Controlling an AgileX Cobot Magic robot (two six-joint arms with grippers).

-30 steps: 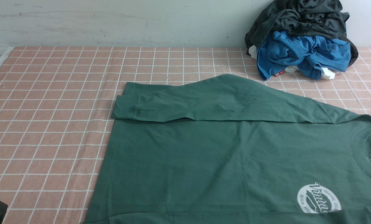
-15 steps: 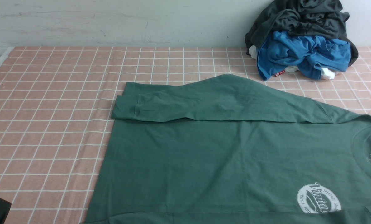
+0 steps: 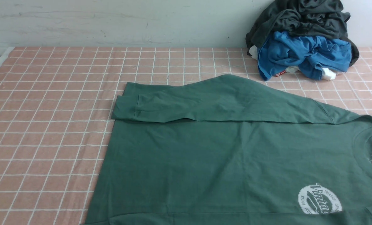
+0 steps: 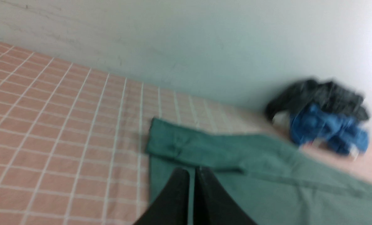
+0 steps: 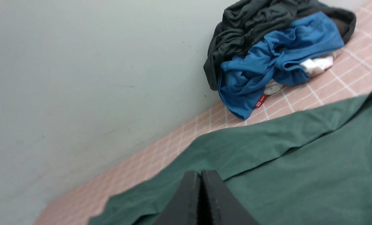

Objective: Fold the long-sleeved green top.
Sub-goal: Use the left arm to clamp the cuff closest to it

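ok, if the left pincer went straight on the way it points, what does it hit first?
Probably the wall behind the table: the shut left pincer points almost level, over the dark green top with its folded sleeves. The view is blurred, so its height above the cloth is unclear.

wall (image 3: pixel 111 22): pale grey-green, scuffed | tabletop cloth (image 3: pixel 48 93): pink with white grid | light: soft, even

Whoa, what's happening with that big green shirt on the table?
A robot is partway through folding the green long-sleeved top, which lies flat on the pink checked cloth with both sleeves laid across its body. Nothing is gripping it right now: the left fingers and right fingers are both shut and empty, above it. A blue garment and a dark grey garment sit heaped by the wall.
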